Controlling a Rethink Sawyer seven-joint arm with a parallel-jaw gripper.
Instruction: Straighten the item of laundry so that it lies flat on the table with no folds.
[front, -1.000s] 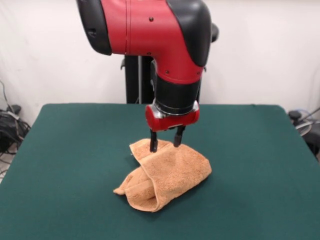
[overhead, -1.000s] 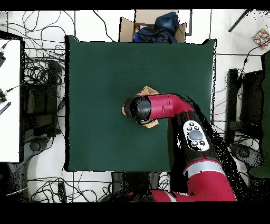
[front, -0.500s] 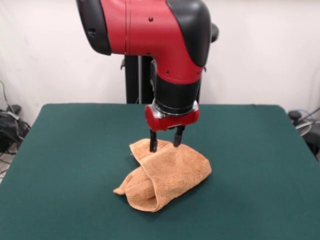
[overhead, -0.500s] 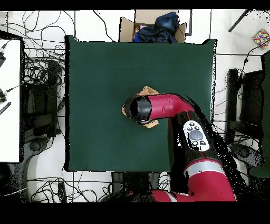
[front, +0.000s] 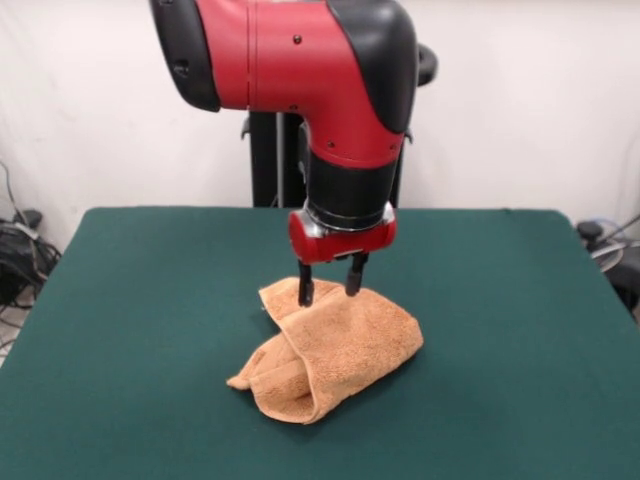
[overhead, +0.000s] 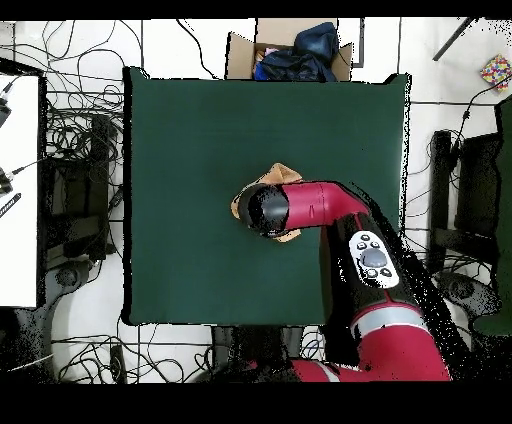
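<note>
While the open claw (front: 329, 283) hovers, the folded towel (front: 335, 350) lies diagonally.

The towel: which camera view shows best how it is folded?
The front view. There the towel lies rolled over itself on the table, and the gripper stands open at its far edge. In the overhead view the arm covers most of the towel; only its edges show.
</note>
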